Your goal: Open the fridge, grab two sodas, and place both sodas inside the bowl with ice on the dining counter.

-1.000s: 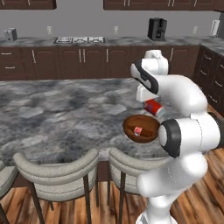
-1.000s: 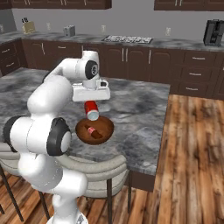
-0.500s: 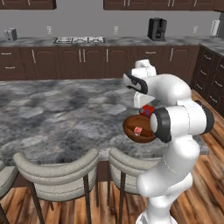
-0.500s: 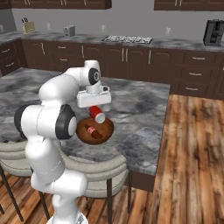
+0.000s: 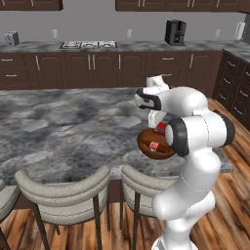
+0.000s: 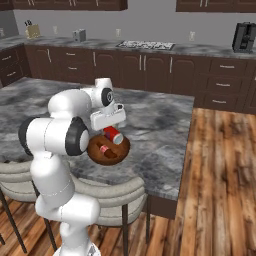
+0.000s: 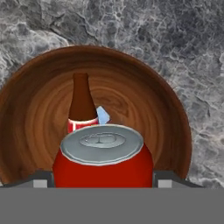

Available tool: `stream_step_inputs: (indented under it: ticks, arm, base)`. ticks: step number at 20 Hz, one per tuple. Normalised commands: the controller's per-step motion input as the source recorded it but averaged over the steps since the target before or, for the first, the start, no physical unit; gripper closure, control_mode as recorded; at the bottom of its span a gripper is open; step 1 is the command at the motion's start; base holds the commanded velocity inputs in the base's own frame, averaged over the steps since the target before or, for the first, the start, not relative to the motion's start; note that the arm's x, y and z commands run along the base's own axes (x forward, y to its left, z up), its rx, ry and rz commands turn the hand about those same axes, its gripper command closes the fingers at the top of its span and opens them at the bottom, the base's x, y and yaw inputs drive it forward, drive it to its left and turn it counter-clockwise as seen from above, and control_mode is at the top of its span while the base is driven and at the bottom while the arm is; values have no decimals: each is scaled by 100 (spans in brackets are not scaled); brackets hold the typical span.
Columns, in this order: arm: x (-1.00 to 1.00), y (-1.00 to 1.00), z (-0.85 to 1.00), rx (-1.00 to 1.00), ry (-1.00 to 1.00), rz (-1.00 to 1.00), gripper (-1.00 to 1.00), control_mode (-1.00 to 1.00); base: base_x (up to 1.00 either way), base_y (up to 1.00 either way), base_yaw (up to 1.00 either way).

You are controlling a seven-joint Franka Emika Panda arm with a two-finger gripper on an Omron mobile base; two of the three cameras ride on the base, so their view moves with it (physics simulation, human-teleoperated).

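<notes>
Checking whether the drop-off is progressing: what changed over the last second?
The hand came down toward the wooden bowl, carrying the red can with it; the can is now low over the bowl, still gripped between the fingers. Unchanged: the brown bottle and ice lie in the bowl, which sits on the dining counter.
</notes>
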Motion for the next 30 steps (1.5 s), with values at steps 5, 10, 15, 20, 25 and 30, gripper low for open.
stream_step_inputs:
  ticks: [5,10,15,20,25,30]
  arm:
    - [4,15,-31,0,-7,5,100,-100]
    - [2,1,-26,0,-7,7,100,-100]
    - [1,0,-21,0,-8,9,100,-100]
    - [1,0,-15,0,-8,9,100,-100]
    - [1,3,-8,0,-11,8,-100,-100]
    - [-7,7,0,0,-15,6,-100,-100]
  base:
    - [0,0,0]
    - [0,0,0]
    - [0,0,0]
    - [0,0,0]
    - [0,0,0]
    - [0,0,0]
